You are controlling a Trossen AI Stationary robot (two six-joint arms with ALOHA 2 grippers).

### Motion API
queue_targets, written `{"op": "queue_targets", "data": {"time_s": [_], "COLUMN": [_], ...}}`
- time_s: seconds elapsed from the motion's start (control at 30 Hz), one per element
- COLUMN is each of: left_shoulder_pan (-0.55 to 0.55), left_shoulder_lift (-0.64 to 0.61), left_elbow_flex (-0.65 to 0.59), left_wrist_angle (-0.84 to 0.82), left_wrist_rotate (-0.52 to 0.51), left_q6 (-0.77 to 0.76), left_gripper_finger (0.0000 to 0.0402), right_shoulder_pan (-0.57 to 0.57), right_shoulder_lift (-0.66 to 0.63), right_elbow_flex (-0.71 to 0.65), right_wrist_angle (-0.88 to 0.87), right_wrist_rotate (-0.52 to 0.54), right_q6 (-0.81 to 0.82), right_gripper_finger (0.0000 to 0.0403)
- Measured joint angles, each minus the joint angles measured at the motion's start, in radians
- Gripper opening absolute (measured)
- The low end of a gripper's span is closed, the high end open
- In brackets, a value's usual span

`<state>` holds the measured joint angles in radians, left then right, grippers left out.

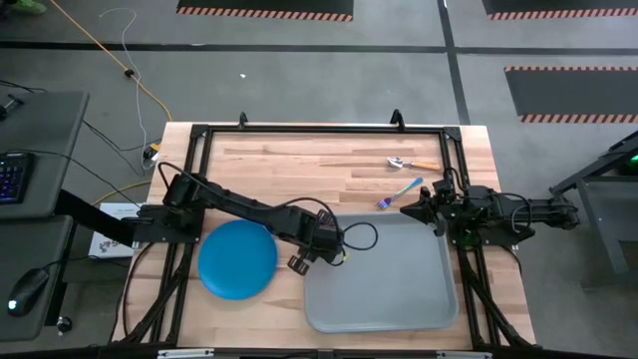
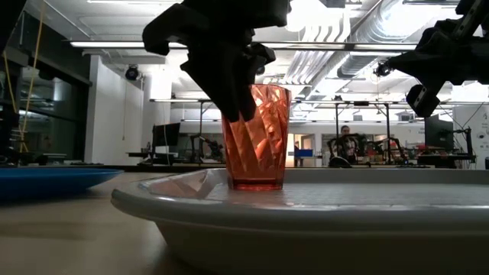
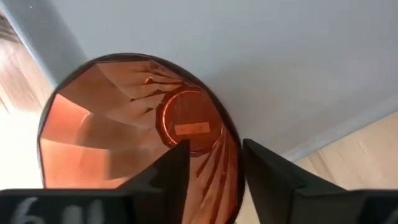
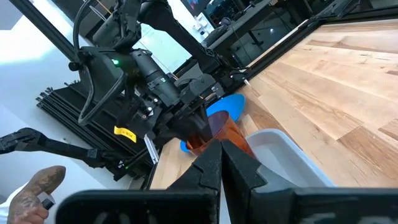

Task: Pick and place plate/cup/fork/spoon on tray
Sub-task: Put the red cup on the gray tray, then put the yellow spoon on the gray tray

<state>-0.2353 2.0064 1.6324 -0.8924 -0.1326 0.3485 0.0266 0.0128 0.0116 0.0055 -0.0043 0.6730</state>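
Observation:
The red-orange cup [image 2: 256,137] stands upright with its base on the light-grey tray [image 1: 384,299], near the tray's far left corner. My left gripper [image 1: 317,242] is over it, opening at the cup's rim [image 3: 214,149]. The blue plate [image 1: 237,259] lies flat on the table left of the tray. The fork [image 1: 400,191] and the spoon [image 1: 412,163] lie on the table beyond the tray's far right corner. My right gripper [image 1: 405,209] hovers shut and empty near the fork, above the tray's far edge; its shut fingers also show in the right wrist view [image 4: 219,152]. My left gripper is letting go of the cup's wall at the rim [image 3: 231,165], one finger inside the cup [image 3: 171,171] and one outside [image 3: 267,174]. The fingers come from above, pointing down. The cup is upright, its base [image 2: 256,183] on the tray floor.
The table's black frame rails [image 1: 319,130] run along the table's far and side edges. Bare wood lies beyond the tray. A person [image 2: 348,141] stands in the room behind, and a person's hand [image 4: 31,186] shows beside the table's left side.

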Motion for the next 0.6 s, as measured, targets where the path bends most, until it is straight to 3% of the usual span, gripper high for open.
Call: {"op": "queue_targets", "data": {"time_s": [0.23,0.6], "left_shoulder_pan": [-0.008,-0.007], "left_shoulder_lift": [0.001,0.0], "left_elbow_flex": [0.041,0.181], "left_wrist_angle": [-0.066,-0.234], "left_wrist_rotate": [0.0,0.0], "left_q6": [-0.023,-0.103], "left_gripper_finger": [0.018,0.0184], "right_shoulder_pan": [0.0,0.0], "right_shoulder_lift": [0.0,0.0], "right_elbow_flex": [0.0,0.0], "right_wrist_angle": [0.0,0.0], "right_wrist_rotate": [0.0,0.0], "right_q6": [0.0,0.0], "right_gripper_finger": [0.0,0.0]}}
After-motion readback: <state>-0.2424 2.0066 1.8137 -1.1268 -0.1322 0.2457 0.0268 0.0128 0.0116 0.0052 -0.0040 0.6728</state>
